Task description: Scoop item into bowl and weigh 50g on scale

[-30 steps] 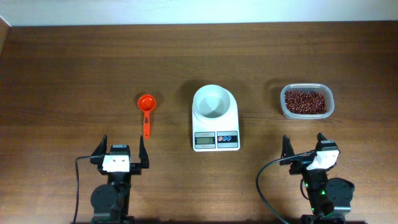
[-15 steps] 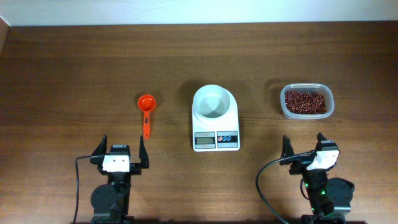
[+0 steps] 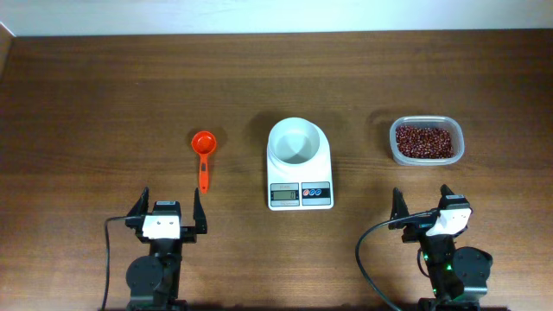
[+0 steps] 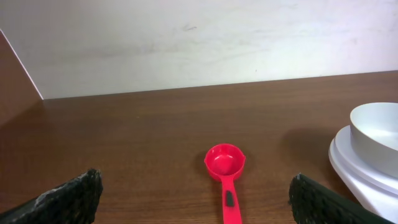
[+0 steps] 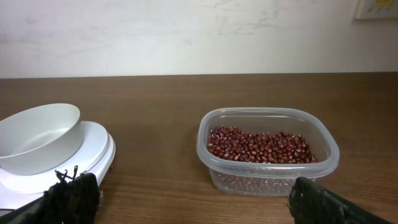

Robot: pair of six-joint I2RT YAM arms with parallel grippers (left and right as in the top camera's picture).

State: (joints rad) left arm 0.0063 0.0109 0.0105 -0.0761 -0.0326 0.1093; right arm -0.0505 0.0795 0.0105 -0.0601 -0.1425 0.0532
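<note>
- Your left gripper [image 3: 169,204] has its fingers [image 4: 67,199] spread wide with nothing between them, well above the brown wooden table [image 3: 86,104].
- At its 1 o'clock lies a red plastic measuring scoop [image 3: 203,143], cup at 12, handle pointing to 6, empty.
- At centre sits the flat white rectangular kitchen scale [image 3: 300,195], its display and its red and blue buttons at the 6 o'clock end.
- The small round white bowl [image 3: 298,143] rests on the scale's 12 o'clock end and looks empty.
- The dark reddish-brown beans [image 3: 423,142] fill a clear rounded plastic tub [image 3: 426,118], well to the scale's 3 o'clock.
- Your right gripper [image 3: 422,200], at the tub's 6 o'clock, also has parted fingers [image 5: 323,205] and holds nothing.
</note>
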